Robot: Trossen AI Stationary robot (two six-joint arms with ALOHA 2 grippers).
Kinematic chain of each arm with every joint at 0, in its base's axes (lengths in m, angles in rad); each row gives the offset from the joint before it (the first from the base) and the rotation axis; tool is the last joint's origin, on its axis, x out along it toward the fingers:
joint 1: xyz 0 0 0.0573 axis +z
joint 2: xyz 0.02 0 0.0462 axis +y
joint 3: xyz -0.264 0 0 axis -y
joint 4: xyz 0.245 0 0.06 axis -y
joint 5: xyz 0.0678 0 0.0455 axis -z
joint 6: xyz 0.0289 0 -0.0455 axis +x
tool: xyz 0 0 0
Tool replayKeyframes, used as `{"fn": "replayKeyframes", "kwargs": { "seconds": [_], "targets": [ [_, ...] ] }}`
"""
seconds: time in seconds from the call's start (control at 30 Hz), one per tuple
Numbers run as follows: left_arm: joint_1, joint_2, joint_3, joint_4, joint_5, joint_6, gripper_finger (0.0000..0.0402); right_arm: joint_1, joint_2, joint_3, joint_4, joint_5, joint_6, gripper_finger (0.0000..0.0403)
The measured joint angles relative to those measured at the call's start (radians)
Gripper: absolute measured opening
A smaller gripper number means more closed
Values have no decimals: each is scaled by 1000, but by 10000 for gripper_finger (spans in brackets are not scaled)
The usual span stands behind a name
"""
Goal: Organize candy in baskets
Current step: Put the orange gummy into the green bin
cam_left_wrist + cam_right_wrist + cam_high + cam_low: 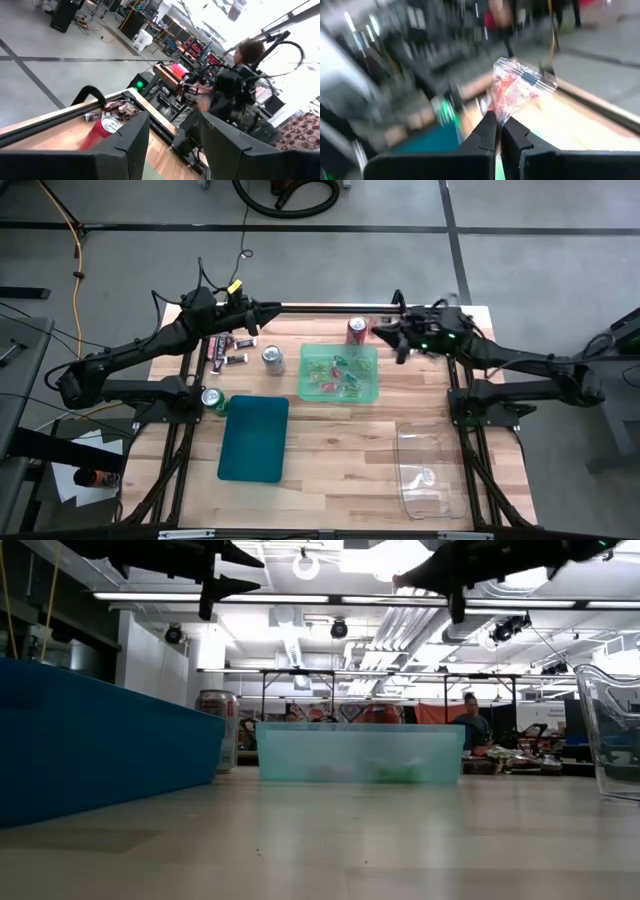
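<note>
My right gripper (498, 124) is shut on a candy (516, 85) in a clear and red wrapper, high above the table's far right part (385, 332). My left gripper (172, 145) stands open and empty above the far edge (272, 309). The light green basket (338, 372) holds several candies. The dark teal basket (253, 438) lies near the left and the clear basket (432, 470) at the near right. Loose candies (228, 350) lie at the far left, and more (120, 107) lie to the right of the red can. My right gripper pinches one end of the candy's wrapper (501, 112) between its two fingertips. The fingers lie about level and point toward the table's left. The rest of the candy sticks out beyond the fingertips, lifted clear of the table.
A red can (357, 330) stands just behind the green basket, a silver can (272, 358) to its left, and a green can (213, 400) by the teal basket. Bare wood lies between the teal and clear baskets. A person (472, 720) sits in the room beyond.
</note>
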Motion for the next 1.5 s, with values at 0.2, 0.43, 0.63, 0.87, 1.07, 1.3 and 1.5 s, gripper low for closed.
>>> {"fn": "replayKeyframes", "kwargs": {
  "seconds": [0.2, 0.43, 0.63, 0.87, 1.07, 1.3, 1.5],
  "targets": [
    [0, 0, 0, 0, -1, 0, 158, 14, 236, 242, -467, 20, -184, 0],
    [0, 0, 0, -1, 0, 0, 158, 2, 498, 290, -640, 15, -167, 0],
    [0, 0, 0, -1, 4, 1, 159, 19, 677, 285, -621, 31, -126, 0],
    [0, 0, 0, -1, 7, 1, 158, 20, 775, 285, -577, 71, -47, 0],
    [0, 0, 0, -2, 11, 1, 159, 62, 778, 290, -513, 47, -91, 0],
    [0, 0, 0, -2, 12, 1, 158, 102, 778, 323, -541, 101, -156, 0],
    [0, 0, 0, -2, 13, 1, 158, 103, 778, 370, -589, 122, -187, 21]
  ]
}}
